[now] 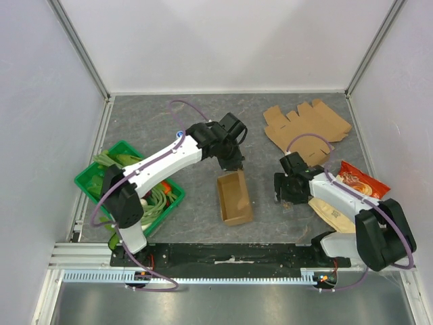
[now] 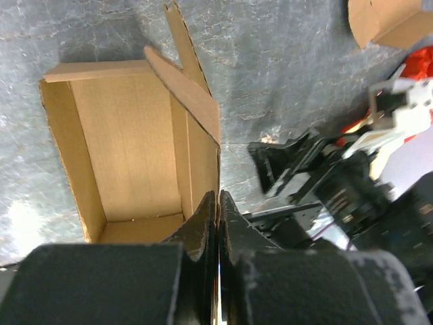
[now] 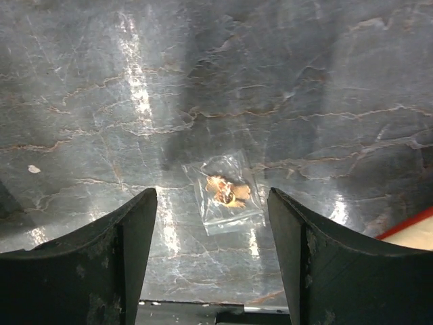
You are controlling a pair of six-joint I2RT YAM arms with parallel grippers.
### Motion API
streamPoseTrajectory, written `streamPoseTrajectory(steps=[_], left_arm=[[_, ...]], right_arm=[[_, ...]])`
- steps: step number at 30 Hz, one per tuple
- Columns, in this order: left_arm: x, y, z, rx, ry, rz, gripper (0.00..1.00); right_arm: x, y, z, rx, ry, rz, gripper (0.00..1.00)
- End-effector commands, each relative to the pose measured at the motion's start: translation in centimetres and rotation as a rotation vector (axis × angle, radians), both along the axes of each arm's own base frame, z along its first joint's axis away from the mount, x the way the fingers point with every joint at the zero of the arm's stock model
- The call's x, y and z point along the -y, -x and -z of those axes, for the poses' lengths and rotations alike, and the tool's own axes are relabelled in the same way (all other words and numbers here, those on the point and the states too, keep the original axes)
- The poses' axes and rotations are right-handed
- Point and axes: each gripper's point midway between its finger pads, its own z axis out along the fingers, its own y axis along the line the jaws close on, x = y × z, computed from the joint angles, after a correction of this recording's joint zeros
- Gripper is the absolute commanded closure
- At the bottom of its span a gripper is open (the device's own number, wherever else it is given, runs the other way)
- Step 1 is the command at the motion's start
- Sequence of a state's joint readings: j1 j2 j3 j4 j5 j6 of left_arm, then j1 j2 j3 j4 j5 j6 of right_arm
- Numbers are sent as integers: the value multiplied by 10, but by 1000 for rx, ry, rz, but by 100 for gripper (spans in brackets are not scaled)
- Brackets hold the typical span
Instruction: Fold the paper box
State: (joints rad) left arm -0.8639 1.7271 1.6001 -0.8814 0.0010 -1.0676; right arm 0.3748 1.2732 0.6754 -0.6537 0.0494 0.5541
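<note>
From above, the paper box (image 1: 235,198) sits open-topped in the middle of the table (image 1: 169,122), between the two arms, its long side running away from the bases. The left hand (image 1: 233,161) reaches to the box's far end, and the right hand (image 1: 287,189) hangs low just to the box's right, apart from it. This view takes in the flat cardboard blank (image 1: 308,128) at the back right, the green basket (image 1: 91,181) of greens at the left, and the red snack packet (image 1: 362,183) and tan pouch (image 1: 335,213) by the right arm. The left wrist view settles the grip. The left hand (image 2: 218,203) has its fingers pressed together on the top edge of one long wall of the box (image 2: 128,149), and a loose flap (image 2: 183,81) slants up at the other end. The right wrist view shows the right hand (image 3: 211,196) with its fingers standing well apart, holding nothing. It hangs over a small clear plastic bag (image 3: 226,193) with something brownish inside, lying flat on the table.
</note>
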Motion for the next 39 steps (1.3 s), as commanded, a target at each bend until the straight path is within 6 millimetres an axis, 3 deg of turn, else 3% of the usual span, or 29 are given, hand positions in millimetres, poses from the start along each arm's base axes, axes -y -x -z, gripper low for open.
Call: streamPoseTrajectory(steps=[1,7,11,14,19,22,26,33,36,39], left_arm=[[6,-7,-15,-136,23,-211,98],[-21,-30,-16,-157,-103,-455,98],[-24,-41,-15,-151,-89,-562,98],[-25,-45,-11,-166,-80,-645,98],[-31,-49,-3,-203,-119,-785,98],[-29,-56,1,-216,-143,-819,98],[-22,-65,3,-215,-157,-826,98],[-28,-66,9,-198,-189,-843,98],[-28,-66,9,-200,-192,-843,98],[-27,-61,12,-223,-202,-833,98]], right_arm=[[-6,-17,3,82,53,20,26],[-7,-7,16,86,48,48,39],[1,5,33,72,88,81,49],[1,0,26,125,90,121,61],[5,-11,-5,300,30,168,91],[-2,-12,-24,377,-46,136,100],[-20,-3,-54,463,-192,84,100],[-78,22,-145,729,-530,-269,100],[-99,31,-164,760,-589,-428,100],[-113,20,-181,831,-541,-557,100]])
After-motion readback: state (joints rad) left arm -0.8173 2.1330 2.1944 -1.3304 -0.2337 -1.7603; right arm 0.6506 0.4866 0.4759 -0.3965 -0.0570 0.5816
